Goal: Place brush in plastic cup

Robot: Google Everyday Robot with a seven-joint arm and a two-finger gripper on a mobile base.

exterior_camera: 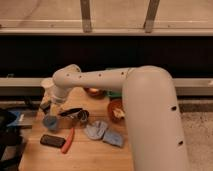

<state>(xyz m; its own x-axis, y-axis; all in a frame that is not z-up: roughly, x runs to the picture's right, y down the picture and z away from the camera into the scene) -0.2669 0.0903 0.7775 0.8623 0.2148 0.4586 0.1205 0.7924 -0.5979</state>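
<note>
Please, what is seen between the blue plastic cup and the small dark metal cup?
In the camera view, the brush, held in the pincer above the table, is between the plastic cup and the dark metal cup. The pincer hangs just above the plastic cup.
</note>
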